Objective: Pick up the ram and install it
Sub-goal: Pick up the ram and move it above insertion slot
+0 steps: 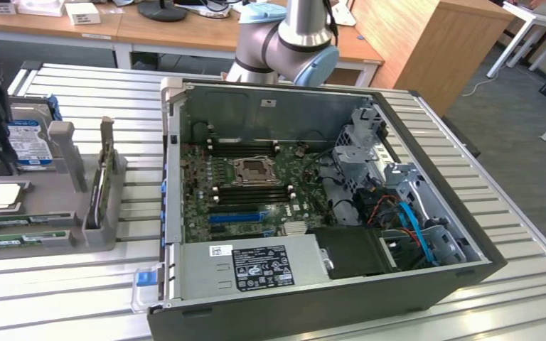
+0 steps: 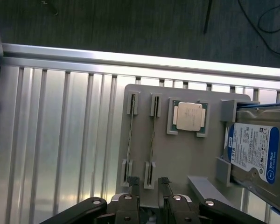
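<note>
Black gripper [image 2: 150, 183], silver screw heads; ram [image 2: 152, 140] just ahead of its tips, edge-on, dull green-grey (second stick beside it same colour). Plain matte grey holder tray [image 2: 177, 158] under both. Farther out from the gripper, processor [image 2: 189, 116]: silver lid on a green border. Off to the gripper's side, hard drive [image 2: 252, 151]: blue-and-white label, black print, grey body. Bright aluminium table [image 2: 60, 140], ribbed in parallel stripes. Dark grey carpet floor [image 2: 130, 23]. Well away from the gripper, charcoal computer case [image 1: 349, 312]; green motherboard [image 1: 244, 185] with blue slot [image 1: 235, 215]; grey power supply [image 1: 197, 273], black label; blue cables [image 1: 415, 231]. Silver arm [image 1: 273, 46], pale blue caps. Tan wood desks [image 1: 188, 32] beyond it.
</note>
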